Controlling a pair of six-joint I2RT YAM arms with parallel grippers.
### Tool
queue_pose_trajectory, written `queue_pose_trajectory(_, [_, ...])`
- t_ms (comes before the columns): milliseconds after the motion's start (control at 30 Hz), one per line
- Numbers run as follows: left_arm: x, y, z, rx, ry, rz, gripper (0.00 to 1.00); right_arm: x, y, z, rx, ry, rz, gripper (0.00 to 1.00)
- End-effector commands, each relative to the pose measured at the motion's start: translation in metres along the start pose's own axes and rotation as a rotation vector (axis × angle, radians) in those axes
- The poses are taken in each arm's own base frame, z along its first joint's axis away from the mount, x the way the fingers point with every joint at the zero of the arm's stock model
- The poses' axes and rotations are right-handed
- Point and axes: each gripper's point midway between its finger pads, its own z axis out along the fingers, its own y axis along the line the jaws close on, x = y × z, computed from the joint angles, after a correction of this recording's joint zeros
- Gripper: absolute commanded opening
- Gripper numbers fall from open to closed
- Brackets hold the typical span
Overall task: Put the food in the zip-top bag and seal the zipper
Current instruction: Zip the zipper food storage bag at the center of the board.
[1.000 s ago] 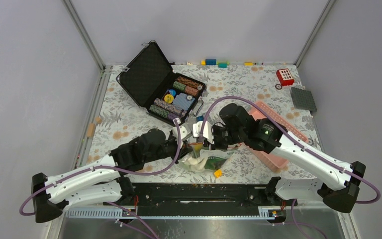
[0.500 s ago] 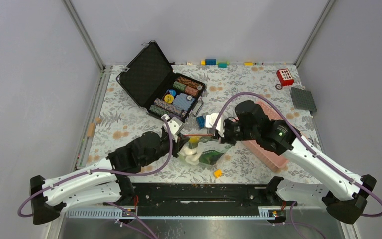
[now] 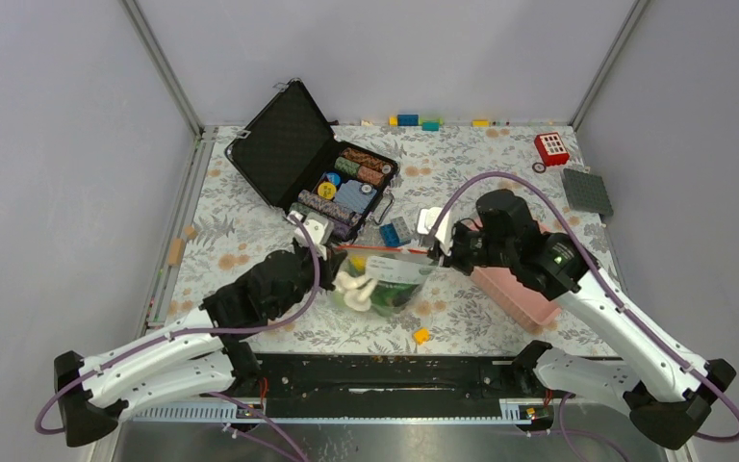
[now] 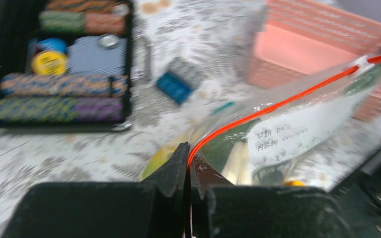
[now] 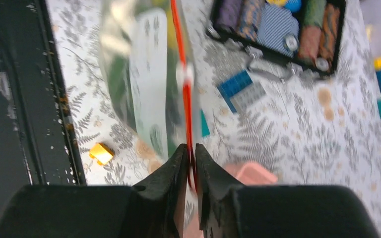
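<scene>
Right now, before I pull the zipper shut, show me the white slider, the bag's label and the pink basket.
white slider (image 5: 184, 74), right wrist view, centre of its white body.
bag label (image 4: 290, 141), left wrist view, middle of the white panel.
pink basket (image 4: 302, 49), left wrist view, bare inner surface.

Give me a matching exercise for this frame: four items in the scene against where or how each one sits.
1. zip-top bag
2. pink basket
3. poker chip case
4. yellow piece

a. open, lid up, far left
b. pinched at both ends of its mouth
c. loose near the table's near edge
d. just right of the bag

Pairs: 1-b, 2-d, 3-a, 4-c
</scene>
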Motion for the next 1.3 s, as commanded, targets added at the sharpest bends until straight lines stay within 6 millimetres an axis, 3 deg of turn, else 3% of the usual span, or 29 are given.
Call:
queue_pose_trajectory(0, [-0.004, 0.075, -0.010, -0.368, -0.041, -0.026, 0.00, 0.041, -0.017, -0.032, 0.126, 0.149, 0.077, 0.05])
queue_pose_trajectory(133, [-0.005, 0.082, -0.011, -0.389, -0.055, -0.052, 0.00, 0.048, -0.023, -0.036, 0.142, 0.164, 0.100, 0.04])
queue_pose_trajectory(267, [-0.007, 0.066, -0.008, -0.277, -0.066, -0.038, 0.00, 0.042, -0.019, -0.028, 0.075, 0.135, 0.100, 0.05])
queue_pose_trajectory(400, [-0.009, 0.040, -0.009, -0.111, -0.087, -0.021, 0.00, 0.019, -0.009, -0.012, -0.049, 0.027, 0.074, 0.24])
queue_pose_trajectory(533, [-0.011, 0.036, -0.012, -0.086, -0.095, -0.019, 0.00, -0.009, -0.008, -0.006, -0.112, -0.089, 0.024, 0.32])
queue_pose_trajectory(667, [-0.011, 0.033, -0.012, -0.070, -0.094, -0.016, 0.00, -0.037, -0.012, 0.003, -0.147, -0.210, -0.030, 0.50])
queue_pose_trajectory(767, [-0.011, 0.033, -0.012, -0.071, -0.090, -0.016, 0.00, -0.051, -0.010, 0.015, -0.202, -0.247, -0.033, 0.54])
queue_pose_trajectory(933, [-0.011, 0.036, -0.012, -0.085, -0.093, -0.021, 0.00, -0.056, -0.001, 0.046, -0.248, -0.180, -0.048, 0.57])
queue_pose_trajectory(1133, [-0.010, 0.034, -0.013, -0.075, -0.094, -0.023, 0.00, -0.048, -0.014, 0.074, -0.178, -0.067, -0.046, 0.57])
queue_pose_trajectory(1267, [-0.010, 0.036, -0.013, -0.083, -0.097, -0.024, 0.00, -0.046, -0.011, 0.074, -0.191, -0.055, -0.046, 0.44])
